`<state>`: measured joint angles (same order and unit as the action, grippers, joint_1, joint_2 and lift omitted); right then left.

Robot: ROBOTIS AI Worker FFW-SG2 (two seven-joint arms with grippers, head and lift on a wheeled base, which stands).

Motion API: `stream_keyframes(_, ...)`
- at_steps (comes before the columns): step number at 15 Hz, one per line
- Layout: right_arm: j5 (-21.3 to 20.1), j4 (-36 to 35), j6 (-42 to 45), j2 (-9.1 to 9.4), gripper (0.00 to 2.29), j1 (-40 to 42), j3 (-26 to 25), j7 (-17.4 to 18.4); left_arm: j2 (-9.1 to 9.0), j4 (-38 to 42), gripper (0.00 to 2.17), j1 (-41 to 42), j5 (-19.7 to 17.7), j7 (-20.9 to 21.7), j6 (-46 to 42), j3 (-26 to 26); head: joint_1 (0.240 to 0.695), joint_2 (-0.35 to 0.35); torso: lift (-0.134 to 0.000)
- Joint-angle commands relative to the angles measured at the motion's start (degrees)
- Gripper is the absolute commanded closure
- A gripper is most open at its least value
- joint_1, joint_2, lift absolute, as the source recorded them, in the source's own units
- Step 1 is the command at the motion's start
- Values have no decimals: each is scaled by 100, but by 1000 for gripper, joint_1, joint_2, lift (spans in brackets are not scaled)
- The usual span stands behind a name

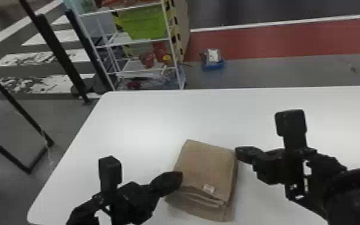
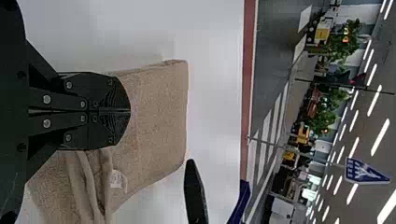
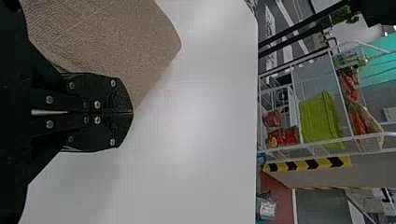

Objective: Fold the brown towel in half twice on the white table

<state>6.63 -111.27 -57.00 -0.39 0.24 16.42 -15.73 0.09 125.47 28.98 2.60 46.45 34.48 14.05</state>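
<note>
Far left, past the far edge of the white tabletop (image 1: pixel 140 119): wire rack (image 1: pixel 171 42) holding a green bin (image 1: pixel 145 22). Brown towel (image 1: pixel 206 167) lies on the tabletop with its left edge at the fingertips of the left hand (image 1: pixel 175 179); the head view has that tip overlapping the edge. Left hand (image 2: pixel 130 111), wrist view: two fingers together, seam closed, positioned over the towel; nothing seen clamped between them. Contact with the cloth: cannot tell. Towel lies between the two hands, as a compact folded stack, flat, slightly askew to the table edge. Several layers show along its near side, a little offset from each other, with a small pale label (image 1: pixel 208 188) on the top layer close to that side. The towel's far right corner is just beside the tip of the right hand (image 1: pixel 240 153). Right hand (image 3: pixel 132 112), wrist view: fingers together, meeting at the tips, towel alongside; no cloth seen between them. Whether it touches the corner: cannot tell.
</note>
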Motion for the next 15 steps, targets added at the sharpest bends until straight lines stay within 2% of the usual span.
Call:
stream_keyframes(1, 5, 193, -97, 44, 1990, -200, 45, -9, -24, 294, 2067, 205, 21, 74, 345, 54, 695, 265, -124)
stream_keyframes(5, 67, 255, -290, 44, 1986, -287, 142, -79, -24, 567, 2067, 398, -58, 83, 451, 141, 695, 290, -124)
stream_keyframes(7, 164, -246, -554, 39, 1990, -41, 28, -141, -24, 962, 2064, 459, -102, 92, 679, 256, 695, 301, -124)
stream_keyframes(10, 550, -1152, -1345, 21, 1986, 170, -429, -159, -24, 1217, 2067, 451, -128, 39, 785, 335, 695, 315, -124)
stream_keyframes(13, 559, -1899, -1574, -93, 1986, 486, -535, -431, -24, 1314, 2067, 205, -445, 83, 1382, 396, 695, 301, -124)
stream_keyframes(15, 612, -2066, -1451, -102, 1986, 600, -517, -457, -24, 1155, 2067, 20, -383, 74, 1435, 203, 695, 296, -124)
